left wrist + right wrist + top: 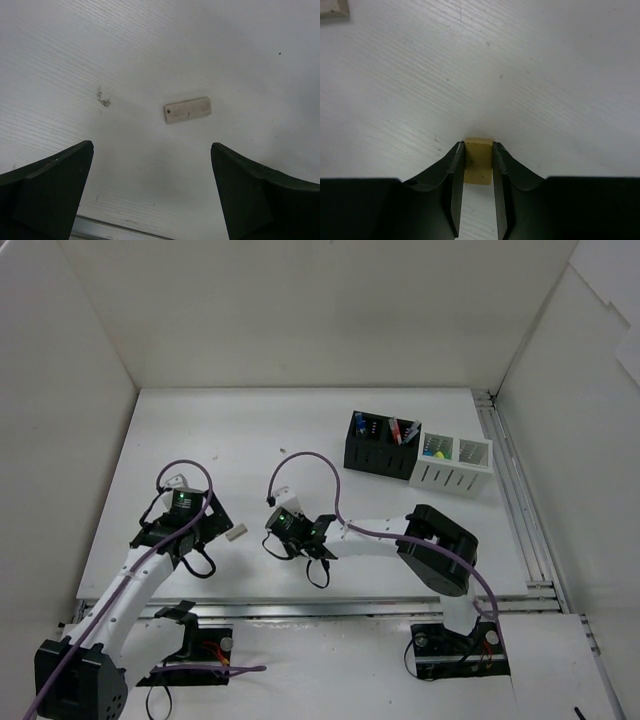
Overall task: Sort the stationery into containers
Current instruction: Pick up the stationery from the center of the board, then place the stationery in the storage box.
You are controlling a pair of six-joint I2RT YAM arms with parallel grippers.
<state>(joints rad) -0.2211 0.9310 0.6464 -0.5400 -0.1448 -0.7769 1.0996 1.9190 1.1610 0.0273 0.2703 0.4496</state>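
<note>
Left gripper (152,150): spread wide, empty, near white eraser (187,109) on table (150,50).
Right gripper (478,146): clamped on beige eraser (478,170).
Black container (380,448), white container (452,468): far right.

Bright, even light, soft shadows; near fingers (50,195) slightly blurred.

Black organizer (375,458) beside white organizer (447,478)

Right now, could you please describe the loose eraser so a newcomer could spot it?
Find the left gripper, near left on the table. Ahead of its open jaws lies a rectangular white eraser. Unlike the tan eraser pinched in the right gripper, it lies free.
</note>
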